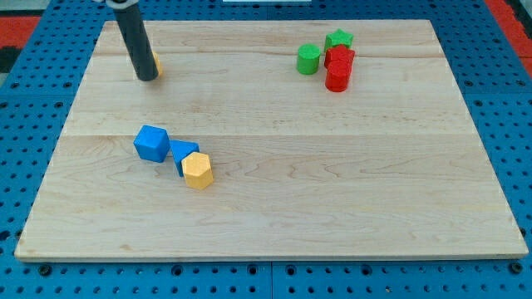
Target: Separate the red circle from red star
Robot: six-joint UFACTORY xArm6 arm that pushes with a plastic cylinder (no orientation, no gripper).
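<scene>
Two red blocks touching, red circle (340,58), red star (337,78), my tip (147,77) well apart, gripper visible.

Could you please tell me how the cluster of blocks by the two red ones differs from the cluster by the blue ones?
The red circle and red star touch, with a green circle and green star crowding them at the view's upper right. The blue cube, blue triangle and yellow hexagon sit lower left. The first group holds four blocks, the second three. My tip stands nearer the second, hiding most of an orange block. Both are tight clusters.
</scene>
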